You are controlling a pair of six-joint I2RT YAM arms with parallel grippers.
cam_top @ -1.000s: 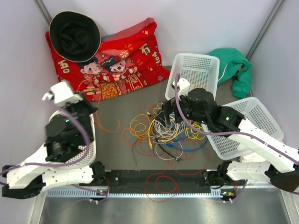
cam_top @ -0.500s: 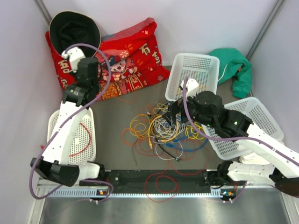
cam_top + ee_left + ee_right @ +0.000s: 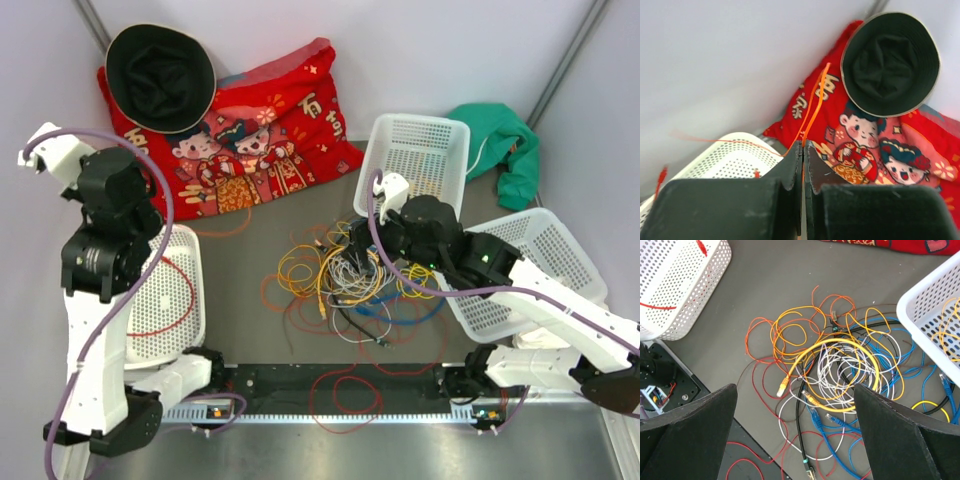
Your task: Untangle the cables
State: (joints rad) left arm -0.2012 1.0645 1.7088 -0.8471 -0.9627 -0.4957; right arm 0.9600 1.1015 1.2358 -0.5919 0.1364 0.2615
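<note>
My right jaws (image 3: 795,390) hang wide apart above the tangle of cables (image 3: 840,370) in the middle of the table (image 3: 250,250), holding nothing. My left jaws (image 3: 803,146) are pressed together on one orange cable (image 3: 812,105), up near the left wall. I count three white baskets: left (image 3: 172,345), right (image 3: 560,250) and back (image 3: 415,150). Farthest off lie one red cloth (image 3: 270,130), one black hat (image 3: 160,75) and one green cloth (image 3: 505,140).

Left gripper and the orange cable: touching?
Touching. Left wrist view shows the left gripper shut, the orange cable pinched between its fingertips and running up out of them.
</note>
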